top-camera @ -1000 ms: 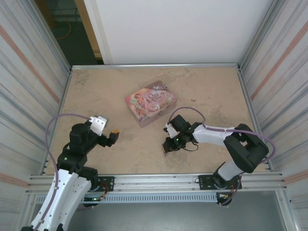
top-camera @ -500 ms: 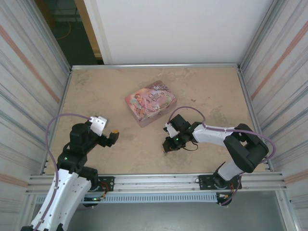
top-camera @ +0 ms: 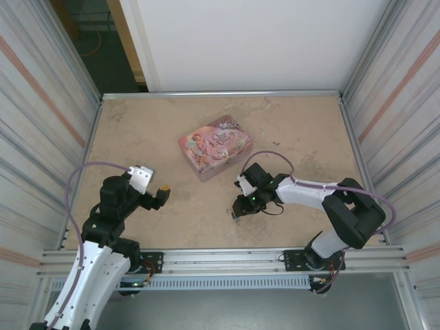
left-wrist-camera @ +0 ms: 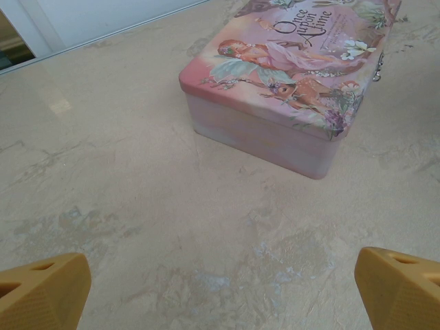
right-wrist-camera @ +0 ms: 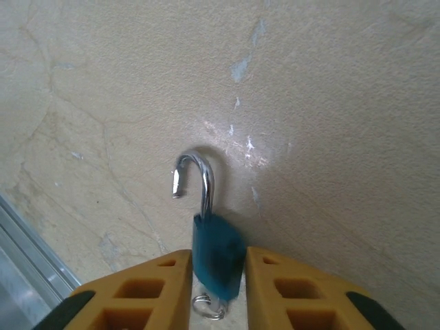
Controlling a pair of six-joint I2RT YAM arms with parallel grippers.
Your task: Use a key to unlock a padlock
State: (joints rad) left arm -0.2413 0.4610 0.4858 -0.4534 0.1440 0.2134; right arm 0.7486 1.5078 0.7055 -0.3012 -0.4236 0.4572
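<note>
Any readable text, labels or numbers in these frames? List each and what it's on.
"Once upon a Time": in script on the lid of the tin, left wrist view.
Top view: the same lid print is too small to read.
padlock: no lettering visible on its blue body or shackle.
No other text is legible.

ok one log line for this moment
left gripper: open, empty | right gripper: straddling padlock, grip unclear | shackle: open

A mottled beige tabletop (top-camera: 137, 137) sits between corrugated metal side walls (top-camera: 41, 103) and a white back panel (top-camera: 261, 41).
</note>
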